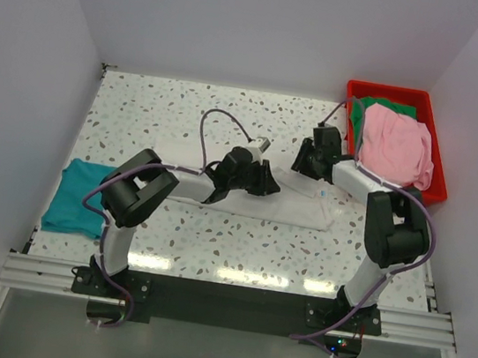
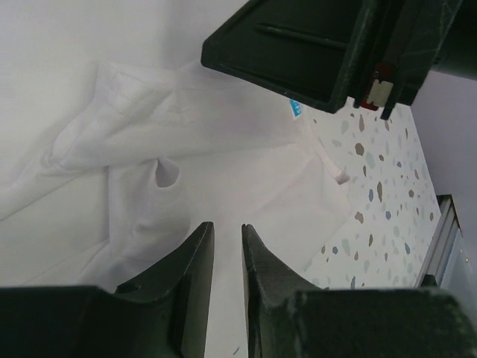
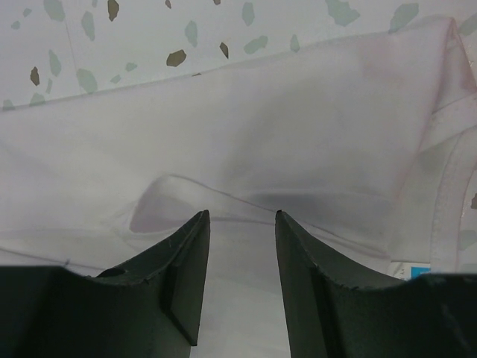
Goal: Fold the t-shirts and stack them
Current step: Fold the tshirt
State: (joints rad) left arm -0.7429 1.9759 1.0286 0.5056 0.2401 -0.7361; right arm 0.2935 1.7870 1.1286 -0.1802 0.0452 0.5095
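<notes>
Speckled table (image 1: 159,114); left arm (image 1: 193,186) covers off-white t-shirt (image 1: 306,208) end.

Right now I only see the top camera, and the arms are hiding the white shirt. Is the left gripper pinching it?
Observer: No. The left gripper has its fingers a thin gap apart, just over the white t-shirt, and I see no cloth between them.
Operator: What about the other one?
Observer: The right gripper is open wider, and a raised fold of the shirt lies right ahead of its tips.
Operator: Does the shirt have a tag?
Observer: Yes, a small blue label sits at the shirt's edge, close beside that gripper.
</notes>
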